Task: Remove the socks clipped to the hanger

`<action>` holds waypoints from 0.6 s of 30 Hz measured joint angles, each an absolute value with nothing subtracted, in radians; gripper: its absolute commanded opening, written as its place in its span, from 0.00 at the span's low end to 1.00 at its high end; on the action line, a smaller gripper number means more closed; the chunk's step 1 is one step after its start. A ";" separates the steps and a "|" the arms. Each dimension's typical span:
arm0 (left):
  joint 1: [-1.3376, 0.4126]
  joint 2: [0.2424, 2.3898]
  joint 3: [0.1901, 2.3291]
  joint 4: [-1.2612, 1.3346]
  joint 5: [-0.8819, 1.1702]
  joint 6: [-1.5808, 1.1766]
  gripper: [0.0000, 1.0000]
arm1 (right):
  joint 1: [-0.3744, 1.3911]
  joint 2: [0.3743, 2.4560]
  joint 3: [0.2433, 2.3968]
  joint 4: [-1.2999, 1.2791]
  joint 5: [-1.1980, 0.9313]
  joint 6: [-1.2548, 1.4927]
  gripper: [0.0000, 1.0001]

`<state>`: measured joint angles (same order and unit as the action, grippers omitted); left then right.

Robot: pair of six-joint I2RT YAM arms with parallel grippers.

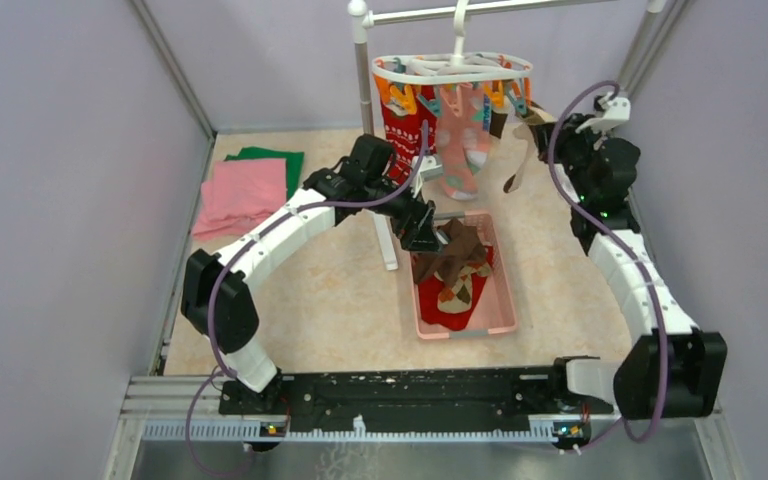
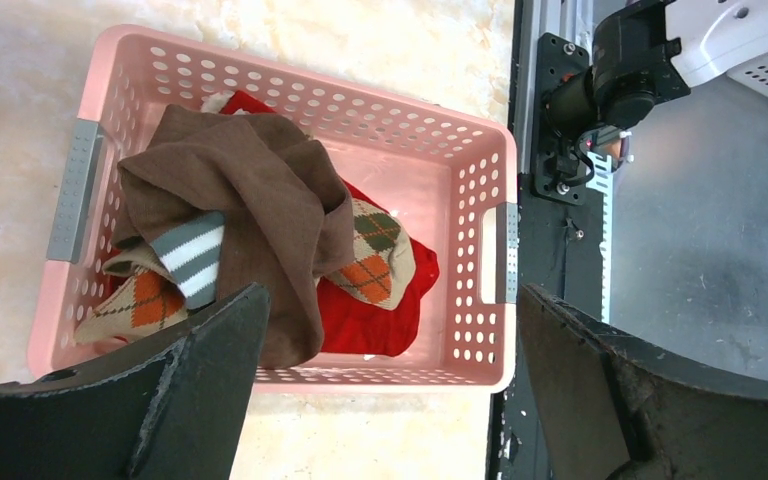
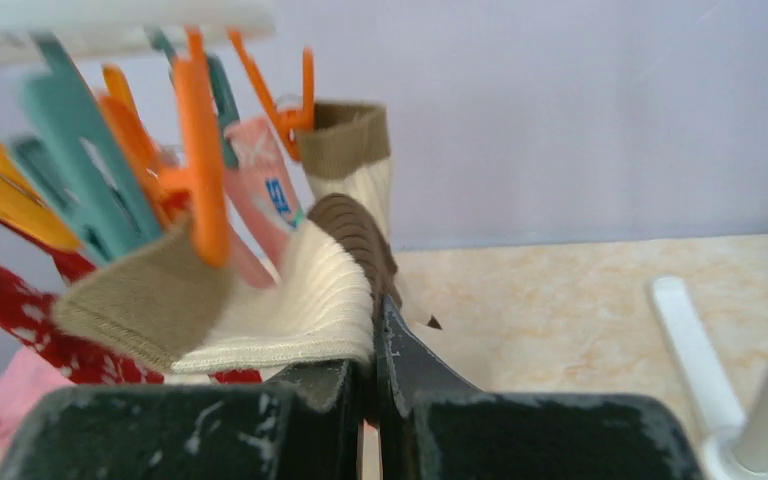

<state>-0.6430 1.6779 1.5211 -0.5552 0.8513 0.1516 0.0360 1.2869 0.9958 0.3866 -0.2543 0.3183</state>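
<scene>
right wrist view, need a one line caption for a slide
Right gripper shut on a cream sock that an orange peg clips to the hanger.

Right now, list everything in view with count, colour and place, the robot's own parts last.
rail stand: one, metal with white feet, at the back
hanger: one, white, hooked on the rail stand
pegs: many, orange and teal, under the hanger
hanging socks: count unclear; red, pink and tan; clipped to the pegs
basket: one, pink, below the hanger
socks in basket: a heap; brown, red and argyle
folded cloths: two, pink and green, far left
left fingers: black, open above the basket
right fingers: black, shut on the tan sock
</scene>
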 measured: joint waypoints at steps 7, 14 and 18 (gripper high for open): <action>-0.640 1.657 1.521 -0.574 0.843 0.149 0.99 | 0.036 1.070 1.029 0.189 -0.016 0.343 0.00; -0.606 1.626 1.526 -0.617 0.866 0.152 0.99 | 0.039 0.903 1.029 0.043 0.076 0.347 0.00; -0.583 1.626 1.547 -0.636 0.878 0.151 0.99 | 0.045 0.874 1.047 -0.023 0.008 0.379 0.00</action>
